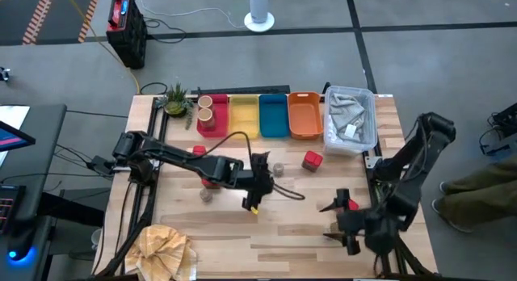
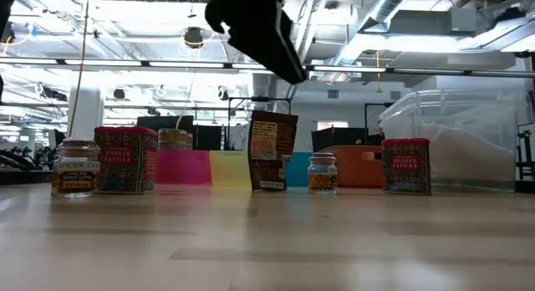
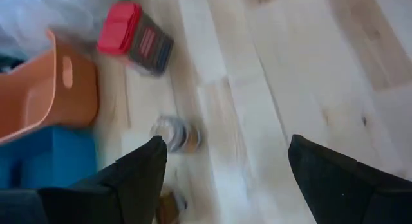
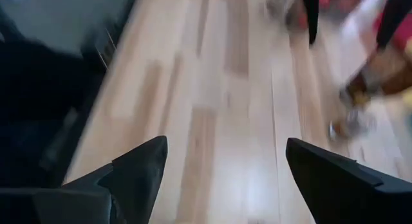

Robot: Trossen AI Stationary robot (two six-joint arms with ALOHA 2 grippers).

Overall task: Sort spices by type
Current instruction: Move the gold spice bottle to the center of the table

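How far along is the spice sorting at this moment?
Barely started. Two tan jars sit in the red bin; the yellow, blue and orange bins look empty. Nothing is held: the left gripper hangs open over the table near the small jar, the right gripper waits open. The red tin and others remain loose.

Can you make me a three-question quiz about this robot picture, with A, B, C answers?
1. Where is the crumpled paper?
A. In the orange bin
B. At the table's near left corner
C. Under the right arm

2. What colour is the bin between the yellow bin and the orange bin?
A. Blue
B. Green
C. Black

3. How are the left gripper fingers?
A. Shut on a tin
B. Shut on nothing
C. Open, holding nothing

Answers: 1 B, the high view shows it there. 2 A, blue sits between them. 3 C, the left wrist view shows bare table between its spread fingers.
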